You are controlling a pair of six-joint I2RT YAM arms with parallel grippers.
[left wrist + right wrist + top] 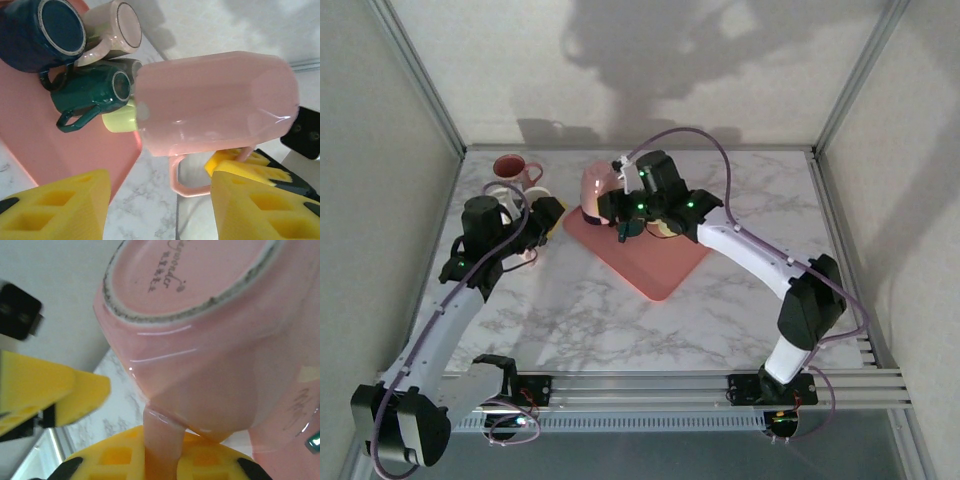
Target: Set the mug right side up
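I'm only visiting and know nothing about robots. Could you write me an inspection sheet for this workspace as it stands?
Surface: marble-patterned table with a pink mat on it.
Job's things: pink mug upside down, not yet upright.
Clutter: dark blue mug, pale pink mug and green mug on the mat, bases showing; red mug upright at the back left.
Grippers: right gripper shut on the pink mug's handle; left gripper open, holding nothing.
Cables: purple cable looping above the right arm.
Surroundings: pale walls, metal frame posts.
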